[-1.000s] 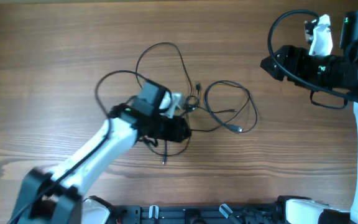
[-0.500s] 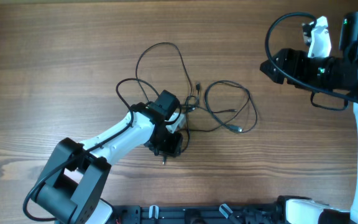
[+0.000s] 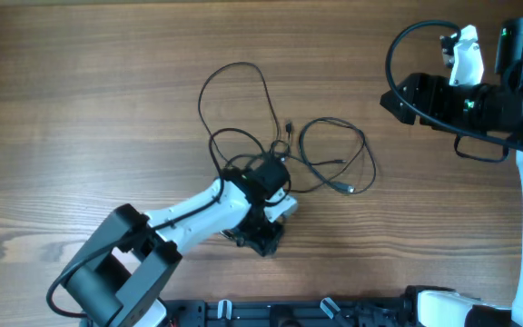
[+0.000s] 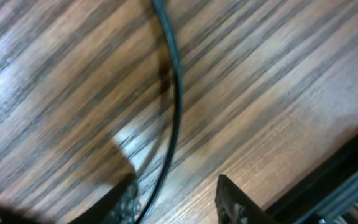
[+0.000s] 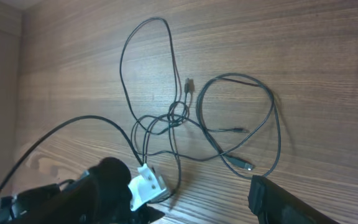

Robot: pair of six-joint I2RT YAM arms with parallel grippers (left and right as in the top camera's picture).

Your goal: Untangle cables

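Jaws on the left gripper stand apart, one strand running loose between them – not yet gripped. On the worktop the cables lie knotted. Far off, the right gripper hovers – jaws impossible to tell. Next: close, then draw that strand clear.

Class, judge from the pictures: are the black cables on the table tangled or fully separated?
Tangled. The cables cross and twist together at a central knot, with their loops overlapping.

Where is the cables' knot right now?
Overhead, the knot lies near centre frame, just beyond the left arm and left of the round loop.
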